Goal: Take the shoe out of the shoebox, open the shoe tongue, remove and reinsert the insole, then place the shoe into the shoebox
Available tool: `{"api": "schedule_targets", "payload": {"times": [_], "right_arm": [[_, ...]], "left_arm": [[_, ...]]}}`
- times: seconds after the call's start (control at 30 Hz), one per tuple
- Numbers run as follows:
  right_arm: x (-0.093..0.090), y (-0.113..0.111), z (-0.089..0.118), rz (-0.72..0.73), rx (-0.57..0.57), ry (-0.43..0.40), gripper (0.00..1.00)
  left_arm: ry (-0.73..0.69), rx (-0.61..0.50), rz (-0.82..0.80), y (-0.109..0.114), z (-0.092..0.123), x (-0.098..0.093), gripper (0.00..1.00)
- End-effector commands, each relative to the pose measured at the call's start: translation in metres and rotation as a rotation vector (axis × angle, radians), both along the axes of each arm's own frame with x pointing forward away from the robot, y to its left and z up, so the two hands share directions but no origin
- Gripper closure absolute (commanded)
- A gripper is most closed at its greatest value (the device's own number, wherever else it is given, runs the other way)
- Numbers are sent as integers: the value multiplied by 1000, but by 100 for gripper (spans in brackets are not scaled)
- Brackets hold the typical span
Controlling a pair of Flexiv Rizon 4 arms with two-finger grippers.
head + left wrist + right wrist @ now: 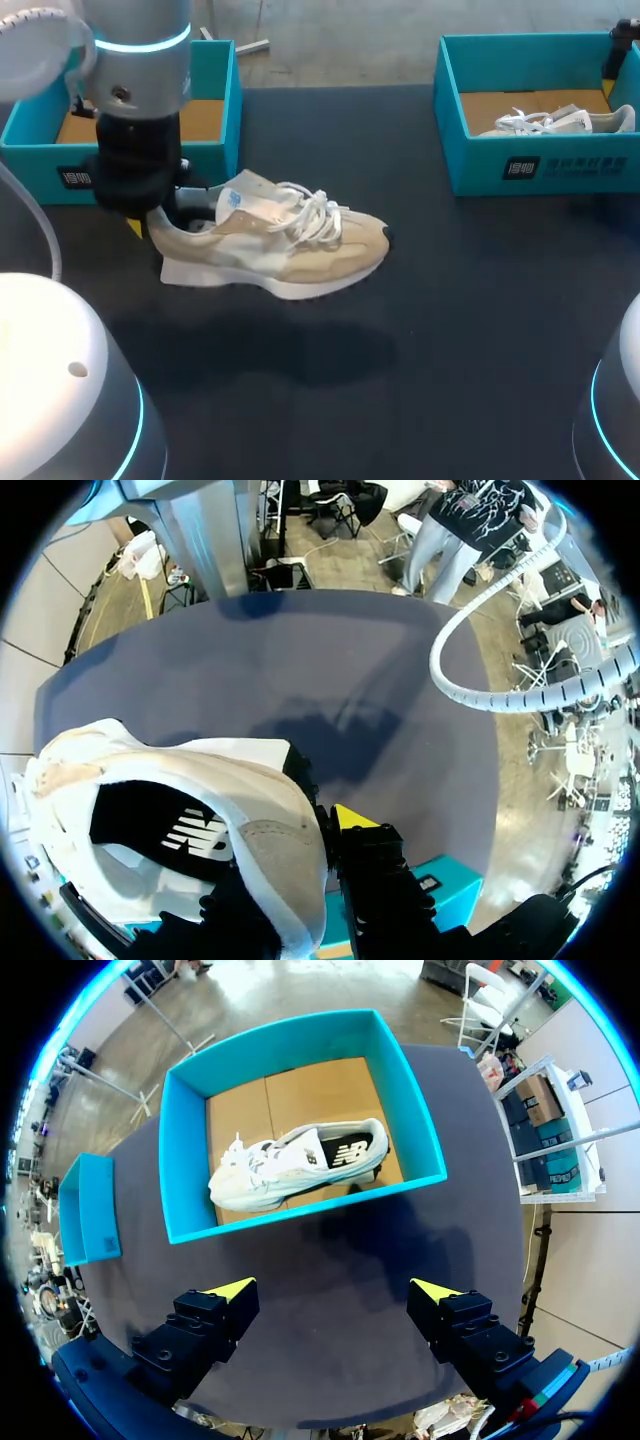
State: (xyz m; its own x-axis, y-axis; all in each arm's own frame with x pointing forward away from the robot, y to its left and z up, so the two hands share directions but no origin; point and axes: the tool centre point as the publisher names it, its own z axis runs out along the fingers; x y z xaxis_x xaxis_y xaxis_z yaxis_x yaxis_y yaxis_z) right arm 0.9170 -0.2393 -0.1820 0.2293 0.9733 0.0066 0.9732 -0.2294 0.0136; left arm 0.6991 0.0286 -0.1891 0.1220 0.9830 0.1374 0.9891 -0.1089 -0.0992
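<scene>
Two shoes: a beige shoe (290,250) and a white shoe (560,122) well off to the beige shoe's right. Two teal boxes: the near shoebox (232,110) just behind the beige shoe, and the far shoebox (540,165) well to its right, holding the white shoe. One dark surface (450,330). Two grippers: the left gripper (165,215) at the beige shoe's heel, and the right gripper (332,1290), showing two yellow-tipped fingers (230,1288).

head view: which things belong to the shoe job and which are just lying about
In the job: beige shoe, held at the heel by the left gripper; empty left shoebox behind it.
Lying about for now: white shoe in the right shoebox; right gripper, open above the table near that box.
</scene>
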Motion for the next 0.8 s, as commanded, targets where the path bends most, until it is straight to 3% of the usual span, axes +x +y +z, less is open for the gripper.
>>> {"api": "schedule_targets", "payload": {"times": [0.03, 0.8], "right_arm": [[0, 0, 0, 0, 0, -1, 0], [0, 0, 0, 0, 0, -1, 0]], "left_arm": [[13, -4, 1, -9, -10, -5, 100], [43, 16, -26, -40, -39, -24, 100]]}}
